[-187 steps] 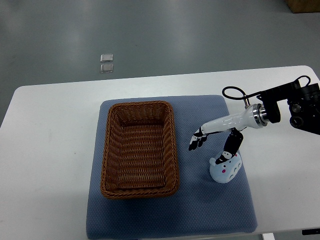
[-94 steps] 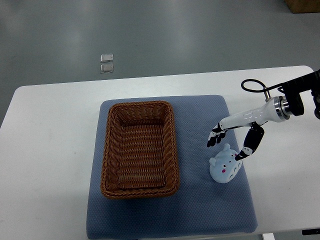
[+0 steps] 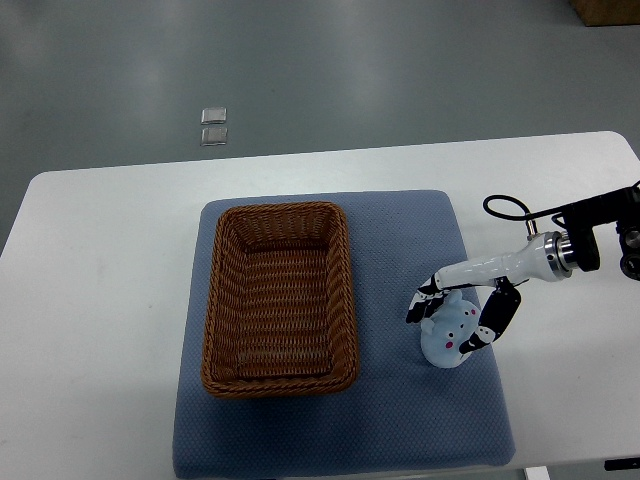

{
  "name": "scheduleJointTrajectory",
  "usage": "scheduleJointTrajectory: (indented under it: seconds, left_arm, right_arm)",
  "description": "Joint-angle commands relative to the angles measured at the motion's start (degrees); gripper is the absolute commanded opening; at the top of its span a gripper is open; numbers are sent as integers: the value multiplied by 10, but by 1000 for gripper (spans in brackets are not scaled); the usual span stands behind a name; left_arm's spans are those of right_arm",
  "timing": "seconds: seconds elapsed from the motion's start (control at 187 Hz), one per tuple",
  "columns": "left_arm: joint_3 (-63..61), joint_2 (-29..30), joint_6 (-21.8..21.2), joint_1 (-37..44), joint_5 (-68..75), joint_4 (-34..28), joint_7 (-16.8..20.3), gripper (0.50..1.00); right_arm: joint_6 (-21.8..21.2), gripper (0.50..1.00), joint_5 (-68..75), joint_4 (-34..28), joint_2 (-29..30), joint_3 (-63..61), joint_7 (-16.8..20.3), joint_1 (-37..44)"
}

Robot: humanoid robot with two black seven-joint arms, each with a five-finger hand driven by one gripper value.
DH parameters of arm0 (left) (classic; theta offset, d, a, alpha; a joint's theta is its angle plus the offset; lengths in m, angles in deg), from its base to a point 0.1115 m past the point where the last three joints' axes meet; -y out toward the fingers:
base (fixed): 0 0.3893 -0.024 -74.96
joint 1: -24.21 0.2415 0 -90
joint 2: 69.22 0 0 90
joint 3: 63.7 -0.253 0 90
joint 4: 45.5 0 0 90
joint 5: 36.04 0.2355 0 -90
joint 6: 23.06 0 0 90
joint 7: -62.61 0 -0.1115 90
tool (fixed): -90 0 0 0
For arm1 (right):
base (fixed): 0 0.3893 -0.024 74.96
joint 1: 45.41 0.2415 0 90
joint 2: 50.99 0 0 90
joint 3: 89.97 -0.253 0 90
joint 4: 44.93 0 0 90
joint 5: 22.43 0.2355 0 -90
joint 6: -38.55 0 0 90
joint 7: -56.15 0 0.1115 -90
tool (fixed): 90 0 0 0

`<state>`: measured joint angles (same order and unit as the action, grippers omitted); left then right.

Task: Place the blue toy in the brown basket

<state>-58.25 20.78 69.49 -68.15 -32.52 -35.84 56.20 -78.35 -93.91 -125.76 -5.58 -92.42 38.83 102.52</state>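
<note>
Right hand (image 3: 452,318) has dropped around blue toy (image 3: 449,338), fingers straddling it, prob. not yet clamped; brown basket (image 3: 279,297) empty.

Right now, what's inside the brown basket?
Nothing that shows: the brown woven wicker basket shows only its bare woven bottom. The pale blue round toy sits outside it on the blue cushioned mat, with the right hand straddling it.
</note>
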Motion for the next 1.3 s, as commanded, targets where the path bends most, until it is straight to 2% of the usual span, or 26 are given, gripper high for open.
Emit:
scheduleJointTrajectory:
  seconds: [0.0, 0.23, 0.31, 0.406, 0.444, 0.476, 0.968, 1.15, 1.294]
  left_arm:
    - [0, 0, 0, 0, 0, 0, 0, 1000]
    - [0, 0, 0, 0, 0, 0, 0, 1000]
    - [0, 0, 0, 0, 0, 0, 0, 1000]
    - [0, 0, 0, 0, 0, 0, 0, 1000]
    - [0, 0, 0, 0, 0, 0, 0, 1000]
    - [0, 0, 0, 0, 0, 0, 0, 1000]
    - [0, 0, 0, 0, 0, 0, 0, 1000]
    - [0, 0, 0, 0, 0, 0, 0, 1000]
    - [0, 0, 0, 0, 0, 0, 0, 1000]
  right_arm:
    - [10, 787, 0, 1, 6, 0, 0, -14]
    - [29, 785, -1, 18, 13, 0, 1, -35]
    - [33, 762, -1, 19, 13, 0, 0, -37]
    - [29, 617, -7, 19, 15, 1, 1, -41]
    - [27, 539, -9, 19, 15, 3, 2, -41]
    - [28, 500, -9, 19, 16, 3, 3, -41]
    - [26, 500, -2, 19, 3, -5, 1, -4]
    - [20, 500, 10, 19, 3, -14, 1, 60]
    - [15, 500, 27, 20, 28, -14, 3, 112]
